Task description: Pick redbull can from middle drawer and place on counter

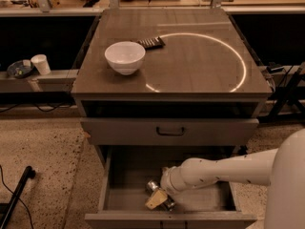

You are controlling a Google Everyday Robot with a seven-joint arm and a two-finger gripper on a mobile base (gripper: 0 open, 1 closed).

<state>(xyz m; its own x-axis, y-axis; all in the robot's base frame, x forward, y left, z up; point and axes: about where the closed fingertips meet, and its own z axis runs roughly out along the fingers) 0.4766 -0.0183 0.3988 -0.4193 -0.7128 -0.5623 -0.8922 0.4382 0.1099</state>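
Note:
The middle drawer [124, 194] is pulled out at the bottom of the cabinet, showing its grey floor and low side walls. The redbull can [152, 185] lies on its side on the drawer floor near the front, silvery end pointing back left. My gripper [157, 199] reaches in from the right on the white arm and sits right over the can, touching or straddling it. The counter [200, 56] is the glossy top of the cabinet, with a bright ring reflection.
A white bowl [125, 57] and a dark ridged flat object [151, 43] sit on the counter's left part. A closed grey drawer front with a black handle [170, 130] is above the open drawer. A paper cup [41, 64] stands on a shelf at the left.

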